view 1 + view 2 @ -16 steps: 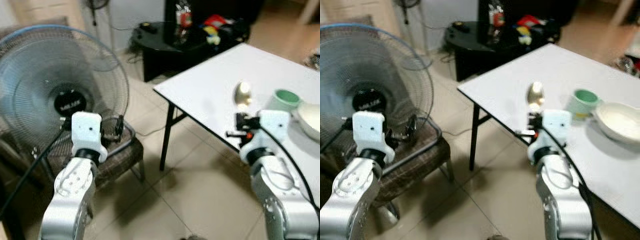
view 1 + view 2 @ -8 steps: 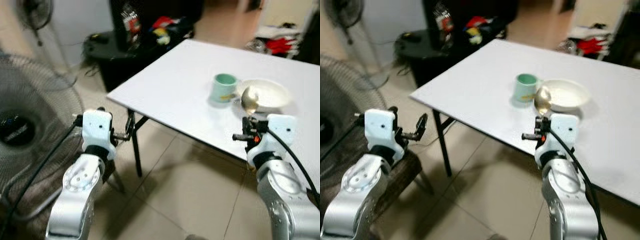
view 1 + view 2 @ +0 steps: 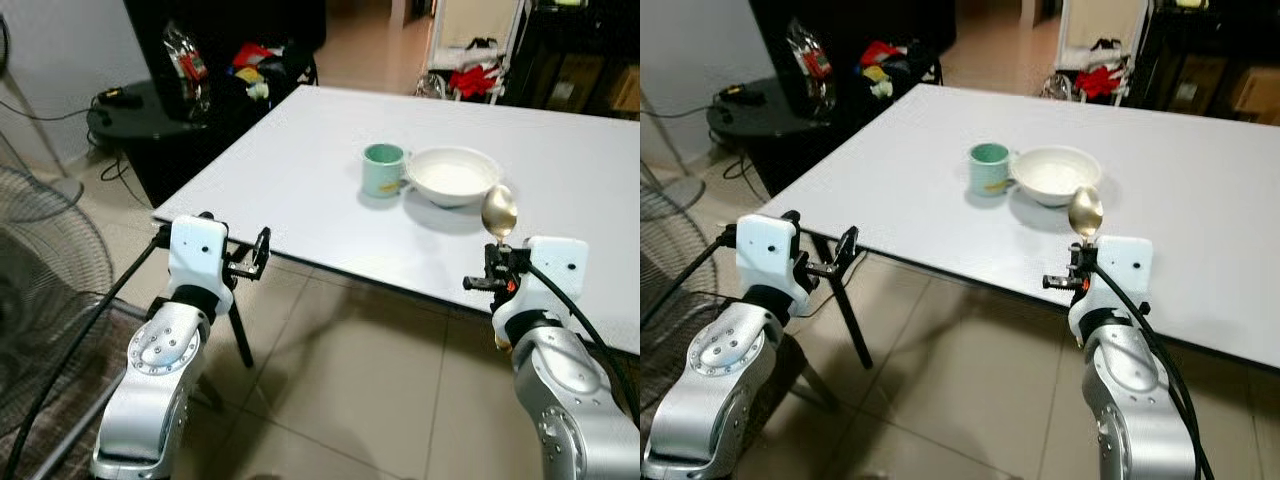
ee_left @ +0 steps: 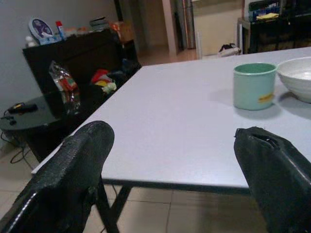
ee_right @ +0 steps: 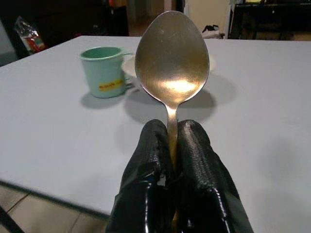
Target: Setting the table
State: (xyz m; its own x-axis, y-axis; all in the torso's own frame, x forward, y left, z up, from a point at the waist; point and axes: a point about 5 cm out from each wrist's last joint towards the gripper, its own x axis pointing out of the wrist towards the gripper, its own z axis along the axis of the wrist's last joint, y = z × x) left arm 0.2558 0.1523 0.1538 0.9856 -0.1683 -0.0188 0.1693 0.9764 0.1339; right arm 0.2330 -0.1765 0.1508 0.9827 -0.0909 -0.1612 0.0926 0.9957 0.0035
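Observation:
A white table [image 3: 320, 160] stands before me with a green mug [image 3: 382, 169] and a white bowl [image 3: 452, 176] side by side near its middle. My right gripper [image 3: 497, 262] is shut on the handle of a metal spoon [image 3: 499, 212], whose bowl points up, at the table's near edge to the right of the white bowl. In the right wrist view the spoon [image 5: 171, 58] rises from between the black fingers [image 5: 150, 179], with the mug [image 5: 103, 71] beyond. My left gripper [image 3: 255, 255] is open and holds nothing, just off the table's near left corner.
A black low table [image 3: 135, 110] with clutter and a snack bag [image 3: 186, 66] stands at the back left. A fan's wire guard [image 3: 40, 280] is at my left. Dark shelving [image 3: 570, 50] and red items [image 3: 475, 78] lie beyond the table. Tiled floor [image 3: 350, 400] is under me.
The camera has swung right: the fan has slid out to the left and the table now fills the view. Both arms kept their pose, the right one still holding the spoon.

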